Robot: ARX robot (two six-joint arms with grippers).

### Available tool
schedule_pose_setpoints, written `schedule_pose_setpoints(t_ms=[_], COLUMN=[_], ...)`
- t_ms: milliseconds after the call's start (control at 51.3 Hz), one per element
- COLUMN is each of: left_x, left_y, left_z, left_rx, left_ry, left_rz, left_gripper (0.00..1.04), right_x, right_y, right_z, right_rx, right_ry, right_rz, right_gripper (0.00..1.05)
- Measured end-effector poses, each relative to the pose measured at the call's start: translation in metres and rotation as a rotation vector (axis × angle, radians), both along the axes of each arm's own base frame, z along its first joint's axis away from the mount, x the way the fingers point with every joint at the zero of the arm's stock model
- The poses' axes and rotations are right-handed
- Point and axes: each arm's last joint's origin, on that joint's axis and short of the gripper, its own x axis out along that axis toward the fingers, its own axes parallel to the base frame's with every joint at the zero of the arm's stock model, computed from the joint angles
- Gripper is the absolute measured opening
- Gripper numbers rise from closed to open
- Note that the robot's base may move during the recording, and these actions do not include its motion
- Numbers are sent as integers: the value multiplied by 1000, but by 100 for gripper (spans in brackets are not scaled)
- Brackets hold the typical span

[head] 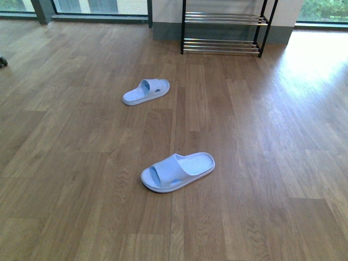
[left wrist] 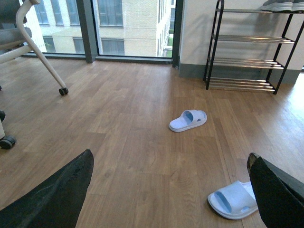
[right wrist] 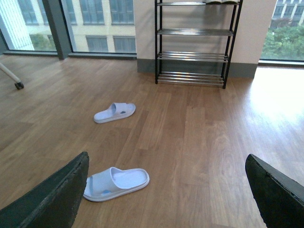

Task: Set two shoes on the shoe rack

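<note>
Closest to us are the dark fingers of the left gripper, spread wide with nothing between them. Same deal on the right gripper: fingers wide apart, holding nothing. Past those, the 2 shoes are pale blue slides lying on the wood floor, well apart from each other. The near slide has a small darker blue mark low on the side of its strap, too small for us to read. The far slide lies closer to the shoe rack, black frame with chrome bars, standing by the wall.
</note>
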Motion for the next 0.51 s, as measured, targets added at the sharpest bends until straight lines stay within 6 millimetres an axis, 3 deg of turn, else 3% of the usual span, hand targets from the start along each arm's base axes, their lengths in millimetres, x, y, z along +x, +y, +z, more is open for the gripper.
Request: schedule_pose_setpoints(t_ms=[507], left_x=[0], left_y=[0], left_z=[0], left_rx=[0], left_ry=[0], left_rz=[0], left_gripper=[95], right_x=[0], right_y=[0], right_z=[0], right_rx=[0], right_ry=[0], right_rz=[0], right_gripper=[95])
